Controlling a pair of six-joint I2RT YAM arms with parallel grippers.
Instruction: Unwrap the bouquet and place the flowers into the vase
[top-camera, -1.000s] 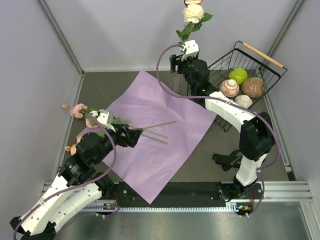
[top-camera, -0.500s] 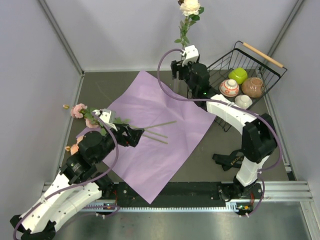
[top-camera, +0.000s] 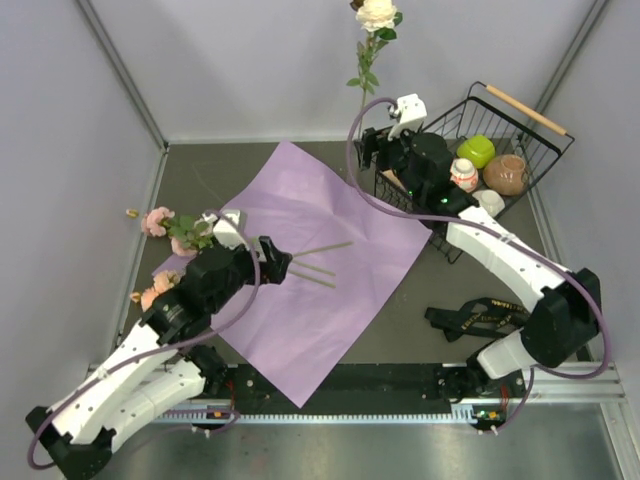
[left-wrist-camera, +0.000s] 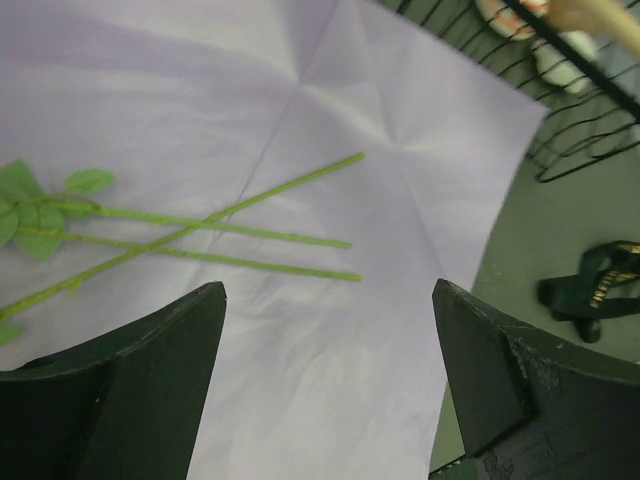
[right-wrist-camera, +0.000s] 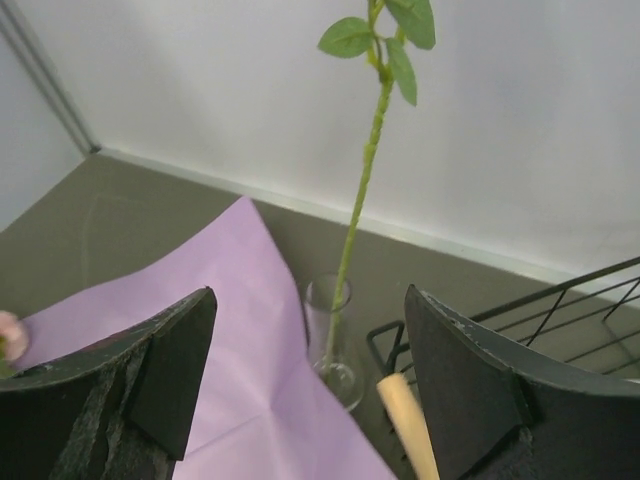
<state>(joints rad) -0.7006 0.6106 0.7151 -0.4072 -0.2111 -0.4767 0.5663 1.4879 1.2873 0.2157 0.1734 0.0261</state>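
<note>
1. Lilac-pink paper lies unfolded and flat on the grey tabletop. It is a large matte sheet set cornerwise, crossed by soft fold lines.
2. The bouquet is undone. Three thin green stems lie crossed on the middle of the sheet. Their heads, a pink rose and a peach rose among green leaves, lie at the sheet's left edge, partly hidden by the left arm.
3. One cream rose stands upright on a long ridged stem with small oval leaves. Its foot is in the vase, a narrow clear glass cylinder at the far side, between the sheet's edge and the wire basket.
4. The black ribbon, printed in gold, lies crumpled on bare tabletop right of the sheet, well apart from the flowers.
5. The basket is black wire with a pale wooden handle. It holds a green piece, a brown round pot, a patterned bowl and something white.
6. The left jaws stand wide apart and hold nothing. Their dark fingers hang over the sheet, and the cut ends of the three stems lie just beyond them, untouched.
7. The right jaws are also parted and empty. Their fingers hang near the vase on its near side. From the wrist, the glass and the rose stem show in the gap, clear of both fingers.
</note>
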